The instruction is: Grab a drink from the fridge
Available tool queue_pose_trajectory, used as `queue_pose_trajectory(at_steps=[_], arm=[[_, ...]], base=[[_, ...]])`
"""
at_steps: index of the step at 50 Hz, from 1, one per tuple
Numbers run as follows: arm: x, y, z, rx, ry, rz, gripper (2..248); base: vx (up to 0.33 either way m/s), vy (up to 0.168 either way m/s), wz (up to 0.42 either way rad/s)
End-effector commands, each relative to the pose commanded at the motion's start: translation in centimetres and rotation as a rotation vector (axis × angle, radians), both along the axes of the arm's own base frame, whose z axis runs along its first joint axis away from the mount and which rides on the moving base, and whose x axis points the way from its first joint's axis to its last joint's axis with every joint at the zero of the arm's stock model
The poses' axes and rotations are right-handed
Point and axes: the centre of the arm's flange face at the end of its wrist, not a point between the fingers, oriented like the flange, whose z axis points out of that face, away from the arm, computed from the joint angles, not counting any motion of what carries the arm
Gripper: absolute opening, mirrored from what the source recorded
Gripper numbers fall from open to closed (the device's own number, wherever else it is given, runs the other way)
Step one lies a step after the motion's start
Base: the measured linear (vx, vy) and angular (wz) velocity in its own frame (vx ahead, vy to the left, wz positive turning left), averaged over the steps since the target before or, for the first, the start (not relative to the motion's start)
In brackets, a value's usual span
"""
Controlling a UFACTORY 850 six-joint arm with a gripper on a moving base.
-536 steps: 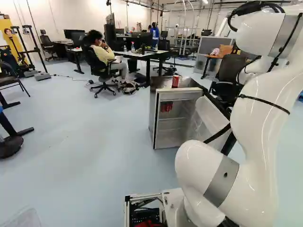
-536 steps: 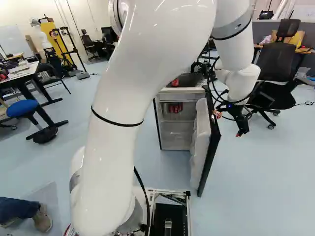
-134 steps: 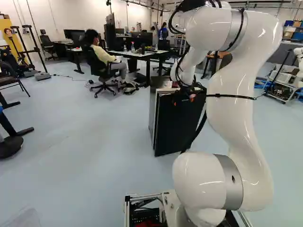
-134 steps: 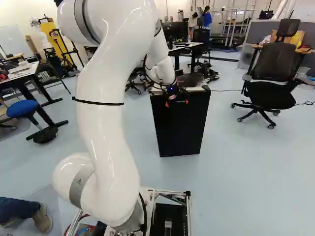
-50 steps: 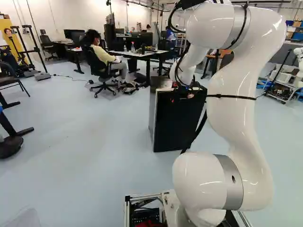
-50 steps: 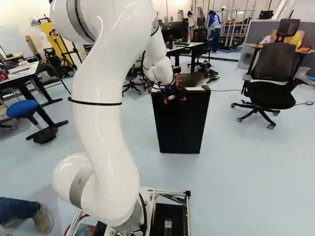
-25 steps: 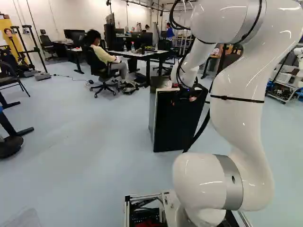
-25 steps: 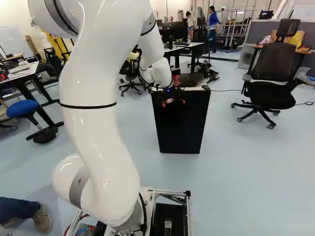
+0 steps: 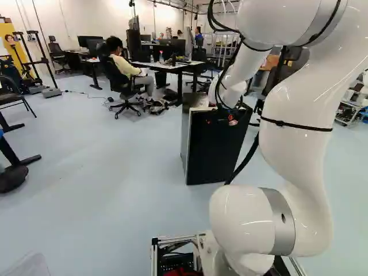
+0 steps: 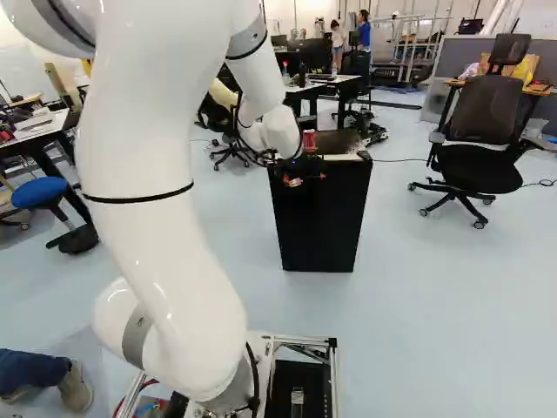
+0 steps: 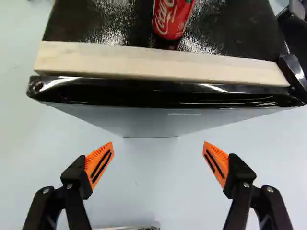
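The drink, a red soda can (image 11: 171, 18), is stood upright on top of the mini fridge (image 10: 318, 222), set back from the light front strip (image 11: 158, 64). From the gripper (image 11: 158, 143), the can is located at twelve o'clock, beyond the upper edge of the closed door. The jaws are spread wide; nothing is held between the orange pads (image 11: 99, 164).

If full, the can should be treated as moderately heavy, smooth and liable to slip; its thin wall could be dented by excess force. It is best gripped at mid-height, from three and nine o'clock.

The white arm (image 9: 302, 149) is raised from the base joint, bent over at the top and angled down toward the fridge front. The gripper should be raised over the front edge before the can is approached, or the door may be struck.
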Motion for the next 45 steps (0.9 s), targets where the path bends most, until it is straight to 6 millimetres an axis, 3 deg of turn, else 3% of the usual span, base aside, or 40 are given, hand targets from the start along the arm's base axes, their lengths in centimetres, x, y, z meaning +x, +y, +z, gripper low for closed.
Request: queue_pose_trajectory(at_steps=[19, 45], arm=[[-0.1, 2.3, 1.3, 0.022, -0.197, 0.019, 247], [3.6, 2.4, 3.1, 0.039, -0.465, -0.001, 247]], base=[[0.0, 0.0, 0.0], [0.0, 0.0, 0.0]])
